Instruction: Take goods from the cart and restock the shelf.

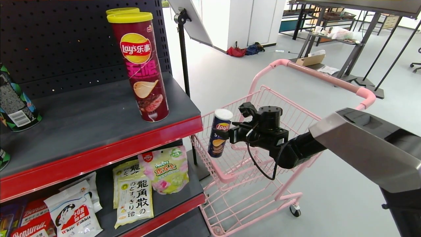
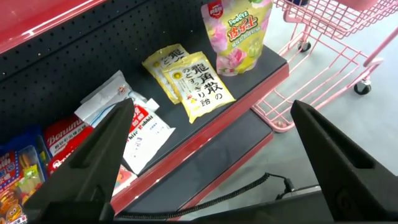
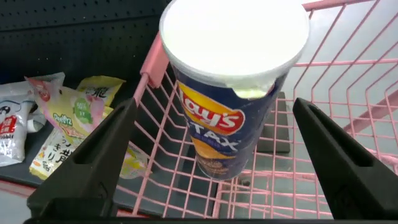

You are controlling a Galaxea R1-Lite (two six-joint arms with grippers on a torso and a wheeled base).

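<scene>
right gripper [image 1: 226, 133] is at the can [image 1: 217, 144] in the cart [image 1: 322, 77] — it's not clamped on, only around it. left gripper [image 2: 212, 101] is spread wide with nothing in it, low by the shelf [image 1: 82, 112], facing the candy bags [image 2: 198, 84].

step in hand, as i read it: get the can out of the cart and up onto the shelf. notes, big to small:

shelf: the top level sits higher than the can does now, and its red front edge faces the cart. i'd lift first, then go across. a straight sideways move likely clips that edge.

cart: the wire rim runs close to the can on the shelf side. i'd raise the can until its base is above the rim before any lateral move.

red can [image 1: 144, 72]: tall, stands near the front right corner of the top level, so it's the nearest thing to the path and looks easy to topple. i'd aim left of it with margin.

can: leans a little, top toward the arm. i'd confirm a firm mid-body hold and level the can before set-down, or it may tip on release.

position: the can is right at the gripper's tip, touching it in the head view, with its mid-height level with the gripper. in the right wrist view it sits dead centre, white lid toward the camera. it stands in the cart basket, just beside the shelf's corner — below the top level.
</scene>
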